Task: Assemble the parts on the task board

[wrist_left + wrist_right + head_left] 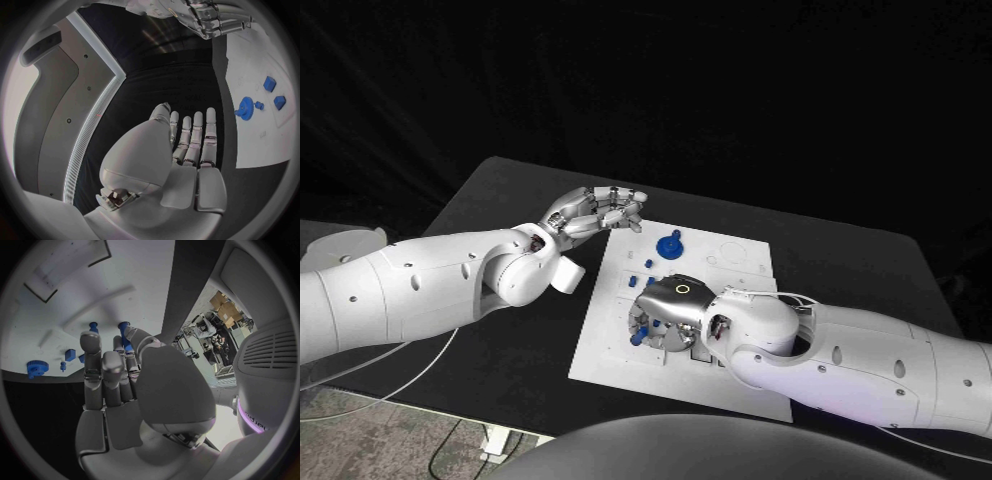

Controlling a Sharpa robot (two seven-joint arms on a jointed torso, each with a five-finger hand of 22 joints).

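Black table (516, 200) is seen across the head view, with the white task board (610, 365) laid at its middle. Over the board's centre the right hand (668, 310) is lowered, back upward, so that its fingers are largely hidden from above. From the right wrist view those fingers (94, 365) are shown extended side by side towards the board, and a blue peg (123, 330) is held between their tips and the thumb. A second blue peg (94, 327) stands beside it, apart from the fingers.

At about ten o'clock from the board's centre, the left hand (596, 212) is held above bare table just off the board's far left corner. In the left wrist view its fingers (197, 135) are seen straight and slightly apart, with nothing held.

At twelve o'clock on the board a blue gear (671, 243) lies flat; the left wrist view adds two small blue blocks (274, 92) near it, and a tiny blue pin (259, 105) just beside the gear.
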